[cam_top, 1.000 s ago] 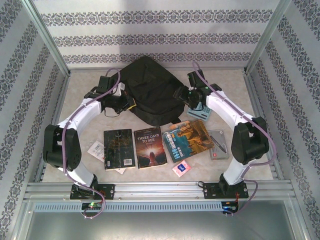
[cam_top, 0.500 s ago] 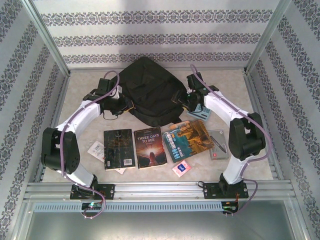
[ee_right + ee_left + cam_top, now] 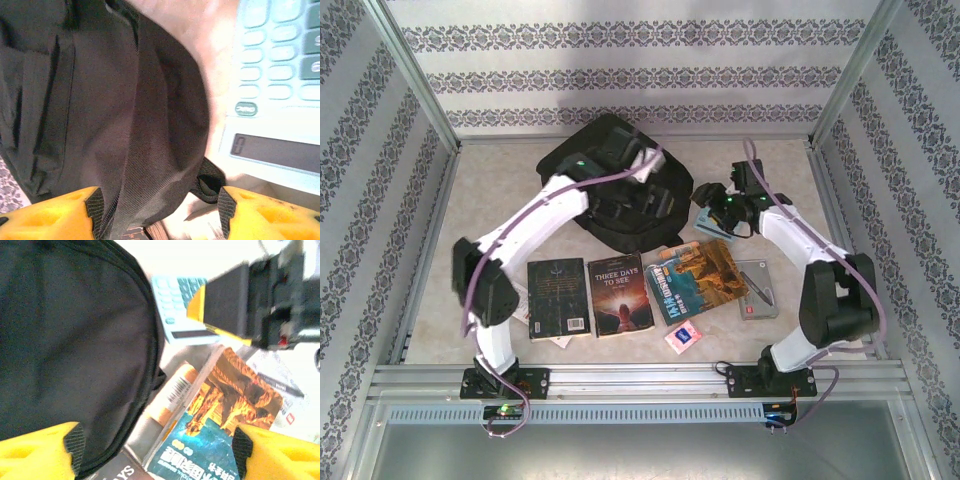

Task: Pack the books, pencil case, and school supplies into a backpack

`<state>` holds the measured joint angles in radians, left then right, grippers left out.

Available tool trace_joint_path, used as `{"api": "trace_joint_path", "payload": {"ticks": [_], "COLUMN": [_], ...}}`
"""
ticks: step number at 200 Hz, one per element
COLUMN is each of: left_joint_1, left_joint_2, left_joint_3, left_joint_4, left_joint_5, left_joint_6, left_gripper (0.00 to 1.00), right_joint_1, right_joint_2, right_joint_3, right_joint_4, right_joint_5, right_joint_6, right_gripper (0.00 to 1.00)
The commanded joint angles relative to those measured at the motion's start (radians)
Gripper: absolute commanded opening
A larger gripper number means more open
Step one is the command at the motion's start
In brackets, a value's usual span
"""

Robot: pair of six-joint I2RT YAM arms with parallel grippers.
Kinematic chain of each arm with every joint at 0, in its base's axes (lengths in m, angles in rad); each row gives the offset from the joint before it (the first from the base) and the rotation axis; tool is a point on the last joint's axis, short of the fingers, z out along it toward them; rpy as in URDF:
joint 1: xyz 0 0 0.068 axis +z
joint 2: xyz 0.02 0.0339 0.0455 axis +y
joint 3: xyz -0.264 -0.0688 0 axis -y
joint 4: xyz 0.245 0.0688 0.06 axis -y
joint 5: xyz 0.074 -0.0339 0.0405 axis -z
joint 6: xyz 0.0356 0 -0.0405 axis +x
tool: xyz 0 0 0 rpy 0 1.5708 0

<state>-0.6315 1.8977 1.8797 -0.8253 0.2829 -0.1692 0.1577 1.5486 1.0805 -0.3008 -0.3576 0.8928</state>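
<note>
The black backpack (image 3: 610,160) lies at the back middle, also seen as dark fabric (image 3: 75,340) (image 3: 100,100). My left gripper (image 3: 660,202) (image 3: 157,450) hangs open over its right lower edge. My right gripper (image 3: 705,196) (image 3: 157,205) is open too, straddling the bag's edge and a strap loop (image 3: 210,182). The light blue calculator box (image 3: 718,226) (image 3: 177,305) (image 3: 280,75) lies just right of the bag. Black book (image 3: 558,297), "Three Days to See" (image 3: 620,293), the blue-and-orange book (image 3: 705,280) (image 3: 225,410) and a small orange item (image 3: 172,392) lie in front. The pink-and-white packet (image 3: 683,336) sits nearest.
A clear pencil case (image 3: 757,288) (image 3: 280,390) with a pen lies right of the books. A white card (image 3: 512,298) lies left of the black book. Patterned walls and metal frame posts close in the table on three sides.
My left arm has swung from the bag's left side across it to its right lower edge. My right gripper has drawn back a little to the right.
</note>
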Motion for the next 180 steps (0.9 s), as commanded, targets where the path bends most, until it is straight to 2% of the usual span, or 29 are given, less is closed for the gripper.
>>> {"api": "trace_joint_path", "payload": {"ticks": [1,63,116,180], "left_joint_1": [-0.021,-0.023,-0.011,-0.007], "left_joint_2": [0.099,0.234,0.262,0.318], "left_joint_3": [0.077,0.170,0.176,0.212], "left_joint_4": [-0.142,-0.144,-0.132,-0.149], "left_joint_5": [-0.034,-0.130,-0.127,-0.145], "left_joint_6": [0.129,0.112,0.094,0.097], "left_gripper": [0.80,0.77,0.68,0.70], "right_joint_1": [-0.039,-0.056,-0.055,-0.055], "right_joint_2": [-0.065,-0.139,-0.125,-0.118], "right_joint_3": [-0.043,-0.101,-0.119,-0.100], "right_joint_4": [0.013,0.018,0.034,0.020], "right_joint_5": [-0.007,-0.024,-0.047,-0.059], "right_joint_6": [0.014,-0.004,-0.009,-0.020], "right_gripper": [0.65,0.67,0.65,0.64]}}
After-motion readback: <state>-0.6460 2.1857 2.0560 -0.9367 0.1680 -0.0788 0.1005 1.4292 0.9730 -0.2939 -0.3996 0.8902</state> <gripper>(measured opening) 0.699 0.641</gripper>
